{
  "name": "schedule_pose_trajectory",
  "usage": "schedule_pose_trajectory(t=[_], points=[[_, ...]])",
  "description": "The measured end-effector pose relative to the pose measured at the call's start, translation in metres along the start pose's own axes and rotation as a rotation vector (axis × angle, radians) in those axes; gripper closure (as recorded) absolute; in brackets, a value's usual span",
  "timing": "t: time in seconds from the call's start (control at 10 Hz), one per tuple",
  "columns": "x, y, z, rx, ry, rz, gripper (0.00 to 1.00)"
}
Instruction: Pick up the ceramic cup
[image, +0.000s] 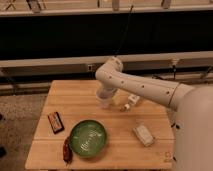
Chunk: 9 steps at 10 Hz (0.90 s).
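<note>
The ceramic cup (104, 104) is a small pale cup standing on the wooden table (75, 95), just behind the middle. My white arm reaches in from the right, bends at the elbow and points down at the cup. The gripper (103, 95) sits directly above the cup and hides its rim. Its jaws stand open above the cup, and the cup's base rests on the table. The round green bowl (88, 138) lies nearer the front, apart from the gripper.
A white tube (132, 100) with a small cap lies just right of the cup. A pale block (143, 135) sits at the front right, a dark orange-trimmed packet (55, 122) at the left, and a reddish item (66, 150) beside the bowl. Pale railings run behind the table.
</note>
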<state>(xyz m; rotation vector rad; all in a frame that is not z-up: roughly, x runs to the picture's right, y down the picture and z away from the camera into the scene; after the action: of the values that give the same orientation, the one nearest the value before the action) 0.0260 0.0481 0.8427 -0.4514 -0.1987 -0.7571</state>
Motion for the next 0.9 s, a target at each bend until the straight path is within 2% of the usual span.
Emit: schedule_pose_trajectory(t=[0.9], points=[[0.0013,-0.0050,0.0076,-0.002,0.005,-0.024,0.20]])
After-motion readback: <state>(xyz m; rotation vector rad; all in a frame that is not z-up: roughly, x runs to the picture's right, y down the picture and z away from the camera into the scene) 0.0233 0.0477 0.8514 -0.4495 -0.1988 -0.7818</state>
